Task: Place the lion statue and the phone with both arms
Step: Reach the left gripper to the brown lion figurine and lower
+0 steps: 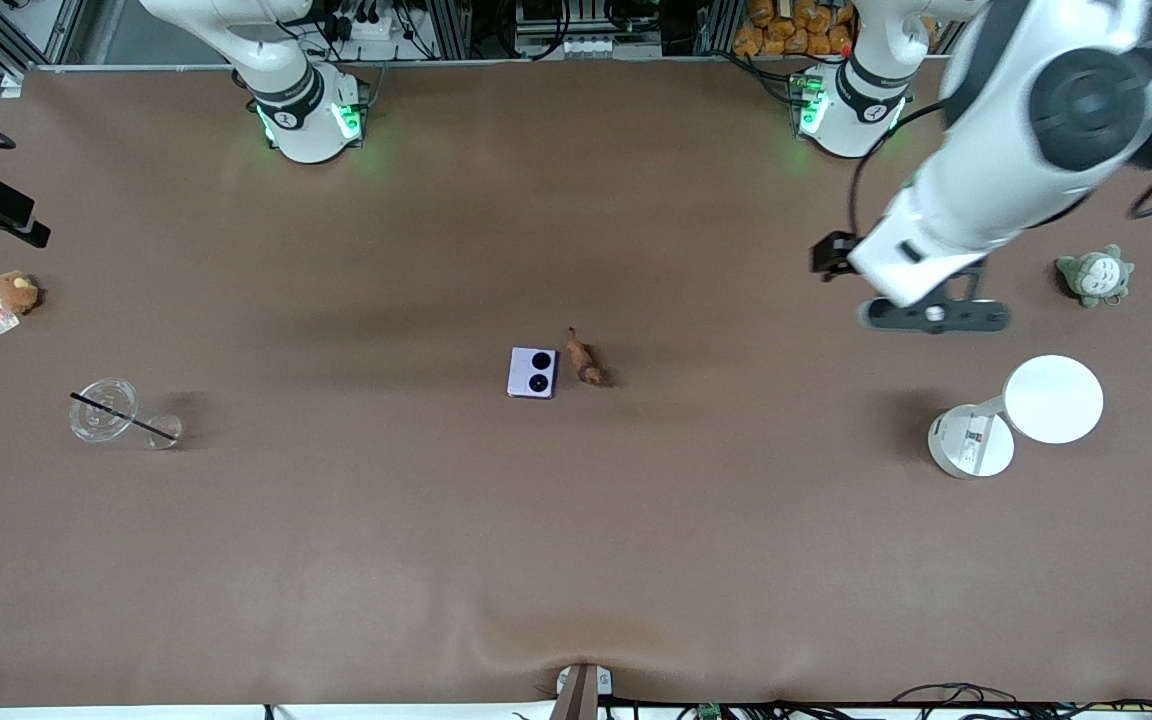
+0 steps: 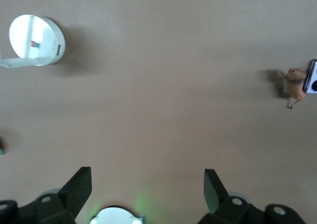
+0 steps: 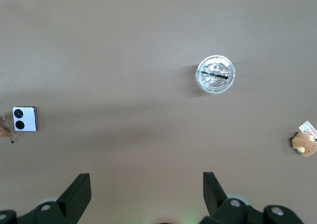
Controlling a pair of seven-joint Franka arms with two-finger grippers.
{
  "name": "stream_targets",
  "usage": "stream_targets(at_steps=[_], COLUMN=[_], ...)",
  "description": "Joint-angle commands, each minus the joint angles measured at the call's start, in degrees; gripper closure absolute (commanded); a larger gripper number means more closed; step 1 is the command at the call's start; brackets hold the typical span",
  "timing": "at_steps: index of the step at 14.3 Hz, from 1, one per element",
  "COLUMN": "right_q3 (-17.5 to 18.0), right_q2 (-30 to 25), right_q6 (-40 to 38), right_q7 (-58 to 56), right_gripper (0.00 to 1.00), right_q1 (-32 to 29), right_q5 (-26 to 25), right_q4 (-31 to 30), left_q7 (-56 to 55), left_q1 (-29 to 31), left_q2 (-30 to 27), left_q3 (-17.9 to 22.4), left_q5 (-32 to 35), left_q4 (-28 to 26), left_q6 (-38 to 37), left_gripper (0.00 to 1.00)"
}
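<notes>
The lion statue (image 1: pixel 585 362), tiny, rigid and likely light, best pinched across its body, lies mid-desk touching the slippery, flat phone (image 1: pixel 532 372), while the left tool (image 2: pixel 147 184) and right tool (image 3: pixel 146 184) hover apart, empty.

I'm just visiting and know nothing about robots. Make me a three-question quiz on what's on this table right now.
1. True or false: the phone and the lion statue lie side by side mid-table.
2. Which is held? A) phone B) lion statue C) neither
3. Fill in: the left gripper and right gripper both have their fingers ____.

Key: 1 true; 2 C; 3 open.
</notes>
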Motion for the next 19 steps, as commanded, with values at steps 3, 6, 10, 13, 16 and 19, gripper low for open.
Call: stream_targets(at_steps=[3,6,10,13,16,19], right_q3=[0.9,0.9,0.9,0.9,1.0,1.0], right_q2=[0.3,0.3,0.3,0.3,0.3,0.3], right_q6=[-0.4,-0.5,-0.5,-0.4,-0.4,-0.4], right_q7=[-0.3,-0.3,-0.3,-0.2,-0.2,-0.2], right_gripper=[0.00,0.00,0.00,0.00,0.00,0.00], right_q1=[-1.2,-1.2,-1.2,-1.2,-1.2,-1.2], right_q5=[0.0,0.0,0.0,0.1,0.1,0.1], right_q4=[1.0,1.0,1.0,1.0,1.0,1.0], left_q7=[-6.6,-8.7,-14.1,-15.4,-19.6,-26.4], left_q1=[-3.4,-6.4,-10.1,-11.0,-13.5,-17.3], left_q2=[5.2,8.0,13.2,15.4,17.2,20.9], left_q3=[0.2,0.2,0.3,0.3,0.3,0.4], left_q5=[-3.8,-3.9,-3.9,-3.9,-3.9,-3.9], left_q4=[2.1,2.3,7.0,8.5,8.5,8.5], left_q6=[6.4,11.1,13.5,15.4,19.7,25.1], left_gripper=[0.00,0.00,0.00,0.00,0.00,0.00])
